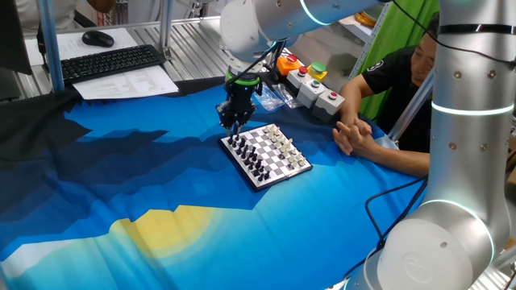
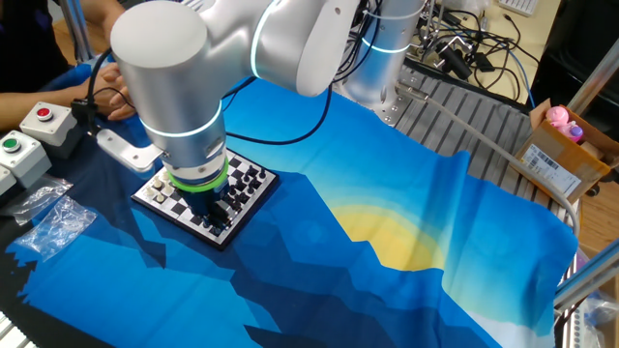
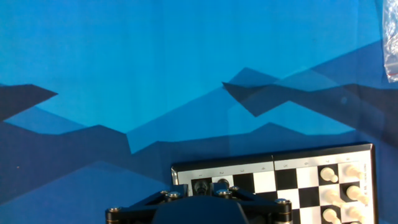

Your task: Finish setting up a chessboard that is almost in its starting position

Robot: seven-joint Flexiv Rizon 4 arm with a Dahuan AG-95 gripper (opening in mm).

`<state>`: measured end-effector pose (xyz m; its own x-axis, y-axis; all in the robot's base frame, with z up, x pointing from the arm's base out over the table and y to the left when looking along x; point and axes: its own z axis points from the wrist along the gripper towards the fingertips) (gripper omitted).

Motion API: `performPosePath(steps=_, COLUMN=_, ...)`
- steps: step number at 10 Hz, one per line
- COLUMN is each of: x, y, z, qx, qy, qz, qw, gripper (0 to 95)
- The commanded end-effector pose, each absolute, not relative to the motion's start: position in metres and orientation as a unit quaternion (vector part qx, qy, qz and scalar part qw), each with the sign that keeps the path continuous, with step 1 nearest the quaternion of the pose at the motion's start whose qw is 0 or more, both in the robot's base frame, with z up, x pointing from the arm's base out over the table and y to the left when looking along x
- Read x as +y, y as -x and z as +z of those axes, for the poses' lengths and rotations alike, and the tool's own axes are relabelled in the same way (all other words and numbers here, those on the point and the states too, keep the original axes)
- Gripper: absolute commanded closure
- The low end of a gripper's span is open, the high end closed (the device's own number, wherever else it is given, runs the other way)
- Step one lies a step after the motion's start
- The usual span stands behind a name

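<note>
The chessboard (image 1: 272, 165) is a small black-and-white checked board with a dark rim, lying on the blue cloth. Black pieces (image 1: 251, 159) line its near-left side and white pieces (image 1: 284, 143) its far-right side. My gripper (image 1: 235, 126) hangs just above the board's far-left corner on the black side. In the hand view the gripper (image 3: 200, 188) has its fingers close on either side of a small black piece (image 3: 201, 185) over a corner square. The other fixed view shows the gripper (image 2: 215, 205) low over the board (image 2: 164, 198), with the arm hiding much of it.
A person's hands (image 1: 355, 135) rest on the cloth right of the board. A box with coloured buttons (image 1: 310, 84) stands behind it. A clear plastic bag (image 2: 48, 224) lies near the board. A keyboard (image 1: 109, 62) and papers lie at the far left.
</note>
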<state>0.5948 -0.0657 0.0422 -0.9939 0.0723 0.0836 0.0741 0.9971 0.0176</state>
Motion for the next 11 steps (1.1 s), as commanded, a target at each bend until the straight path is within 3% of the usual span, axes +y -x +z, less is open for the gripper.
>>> performPosePath(steps=1, x=-0.066, y=-0.594, z=0.043, qx=-0.998, qy=0.038, qz=-0.010, qw=0.042, gripper=76.0)
performPosePath(steps=3, x=-0.062, y=-0.593, z=0.052, qx=-0.998, qy=0.046, qz=-0.013, qw=0.043, gripper=76.0)
performPosePath(steps=4, x=-0.061, y=-0.595, z=0.065, qx=-0.997, qy=0.051, qz=-0.012, qw=0.049, gripper=95.0)
performPosePath(steps=11, x=-0.063, y=-0.605, z=0.084, qx=-0.996, qy=0.072, qz=-0.006, qw=0.053, gripper=95.0)
